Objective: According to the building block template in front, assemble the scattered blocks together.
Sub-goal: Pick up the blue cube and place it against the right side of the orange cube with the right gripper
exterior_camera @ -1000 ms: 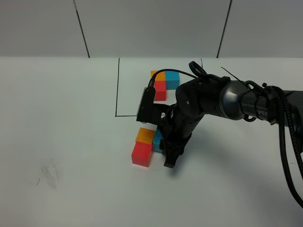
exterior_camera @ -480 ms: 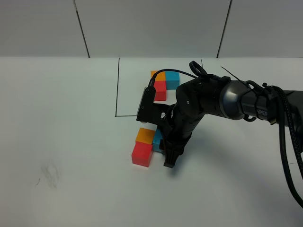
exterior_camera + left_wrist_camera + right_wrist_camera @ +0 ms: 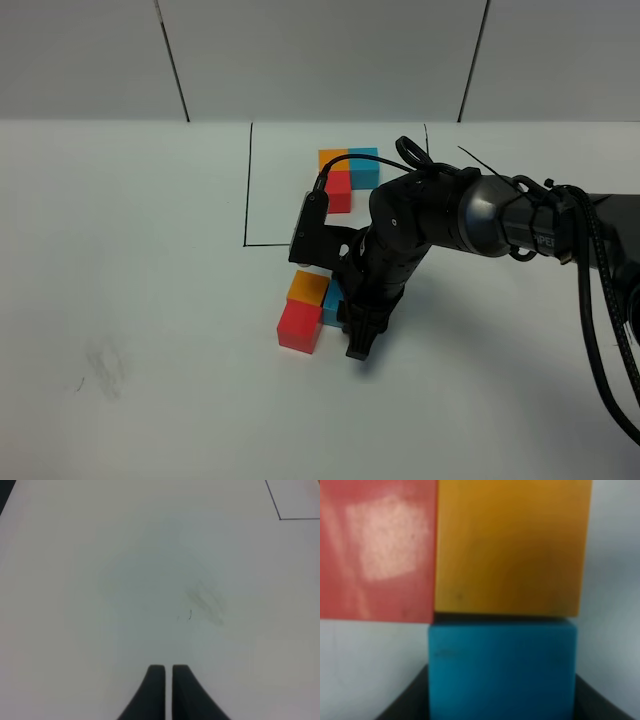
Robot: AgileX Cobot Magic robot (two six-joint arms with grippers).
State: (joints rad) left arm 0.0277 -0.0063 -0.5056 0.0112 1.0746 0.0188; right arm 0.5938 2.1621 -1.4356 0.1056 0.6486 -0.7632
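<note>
- High camera first: the black right arm reaches in from the right and bends down over the white tabletop (image 3: 150, 300), and the right gripper (image 3: 357, 335) points down at the loose cubes, its body hiding most of the small light blue matte cube (image 3: 331, 303)
- The right wrist camera gives what the high one can't: that light blue cube (image 3: 502, 670) fills the space between the two dark fingers (image 3: 407, 702), a finger against each of its side faces, so the jaws are partly apart and clamped on it
- Same close view: the blue cube sits tight against the small orange matte cube (image 3: 512, 547) with only a thin dark seam between, and the small red matte cube (image 3: 377, 550) sits flush beside the orange one
- From above, the orange cube (image 3: 307, 288) lies behind the red cube (image 3: 299, 325), touching it, and the blue one is on the orange cube's right, an L of three on the table just in front of the drawn line
- Behind them, the thin black drawn rectangle (image 3: 247, 190) frames the template, an L-shaped trio of joined orange, blue and red cubes (image 3: 347, 172): orange and blue side by side at the back, red in front of the orange
- Nothing else shows inside that frame
- Left wrist camera: the left gripper (image 3: 164, 672) has its two dark fingers closed together with only a hairline slit, empty, over bare white table with a faint grey smudge (image 3: 205, 600); a corner of the black line shows at the picture's edge
- The left arm does not appear in the high view
</note>
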